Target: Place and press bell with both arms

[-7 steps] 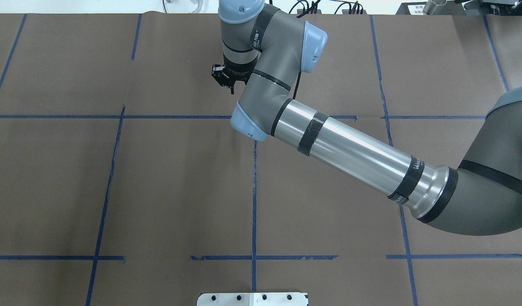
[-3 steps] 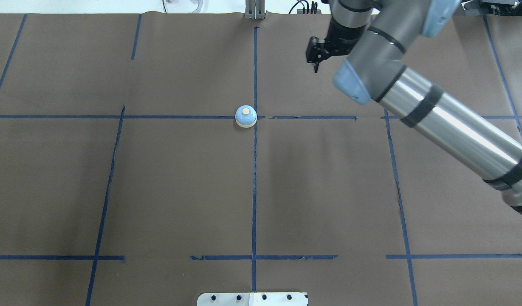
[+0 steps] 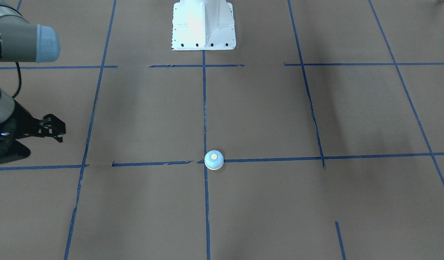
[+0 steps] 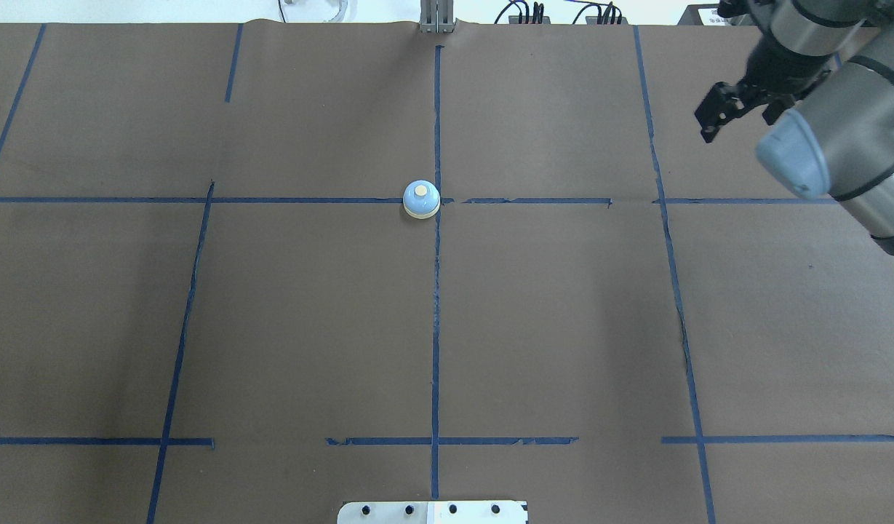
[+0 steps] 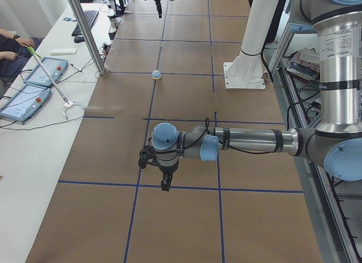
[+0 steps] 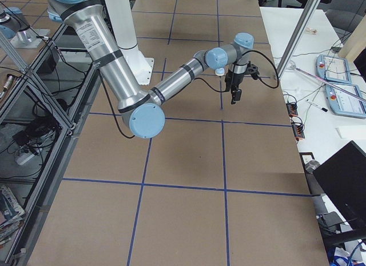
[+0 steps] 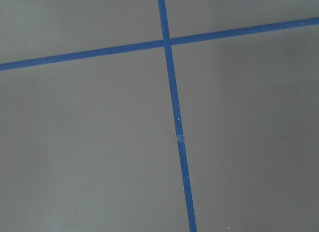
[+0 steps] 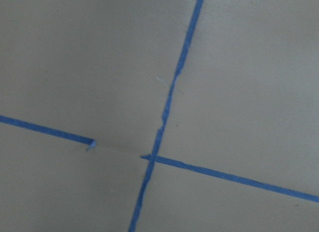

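Note:
The small light-blue bell (image 4: pixel 421 199) with a cream button stands alone on the brown mat at the central tape crossing; it also shows in the front view (image 3: pixel 214 160) and the left side view (image 5: pixel 156 75). My right gripper (image 4: pixel 708 129) hangs far to the bell's right near the far edge, fingers open and empty; in the front view it (image 3: pixel 59 131) is at the left edge. My left gripper (image 5: pixel 164 182) shows only in the left side view, low over the mat far from the bell; it is open. Both wrist views show only mat and blue tape.
The white bolted pedestal (image 3: pixel 203 25) stands at the robot's side of the mat. Blue tape lines divide the mat into squares. A side table with tablets (image 5: pixel 39 70) and a metal pole (image 5: pixel 85 31) lies beyond the far edge.
My right arm has swung from over the table's centre far to the right, uncovering the bell. The bell has stayed in place.

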Controlling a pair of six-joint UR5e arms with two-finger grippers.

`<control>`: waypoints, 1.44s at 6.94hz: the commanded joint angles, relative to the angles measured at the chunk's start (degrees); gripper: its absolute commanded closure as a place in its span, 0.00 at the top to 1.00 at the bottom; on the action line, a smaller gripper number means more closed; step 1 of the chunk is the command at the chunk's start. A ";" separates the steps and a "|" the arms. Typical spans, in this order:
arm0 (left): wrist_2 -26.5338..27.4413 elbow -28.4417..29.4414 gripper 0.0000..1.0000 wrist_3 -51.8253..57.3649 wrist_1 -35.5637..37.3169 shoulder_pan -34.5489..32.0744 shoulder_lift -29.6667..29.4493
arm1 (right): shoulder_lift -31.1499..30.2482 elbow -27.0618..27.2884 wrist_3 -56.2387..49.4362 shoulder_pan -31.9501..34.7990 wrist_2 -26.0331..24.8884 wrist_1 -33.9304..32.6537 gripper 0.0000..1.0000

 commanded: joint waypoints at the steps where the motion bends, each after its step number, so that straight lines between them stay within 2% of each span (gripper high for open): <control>1: -0.23 7.59 1.00 0.06 0.44 0.31 -6.58 | -14.68 7.52 -14.33 7.61 2.57 -0.83 1.00; 2: -0.32 7.78 1.00 -0.20 0.88 0.14 -6.25 | -19.52 7.63 -22.23 12.52 2.66 -0.83 1.00; 4: 0.11 6.56 1.00 -0.46 0.27 -0.22 -2.66 | -28.67 7.11 -25.03 16.42 2.23 1.52 1.00; 5: -0.41 7.43 1.00 -0.55 -0.08 -0.13 -2.73 | -30.80 6.49 -24.25 17.91 2.92 3.81 1.00; 6: -0.33 6.74 1.00 -0.81 -0.26 -0.30 -2.47 | -32.30 1.26 -23.12 21.15 8.84 4.09 1.00; 7: -0.15 6.82 1.00 -0.73 -0.08 -0.22 -2.47 | -32.14 -0.01 -22.58 21.35 9.60 6.88 1.00; 10: 0.29 6.56 1.00 -0.46 0.01 -0.22 -2.65 | -29.33 -3.61 -21.44 21.35 9.87 7.43 1.00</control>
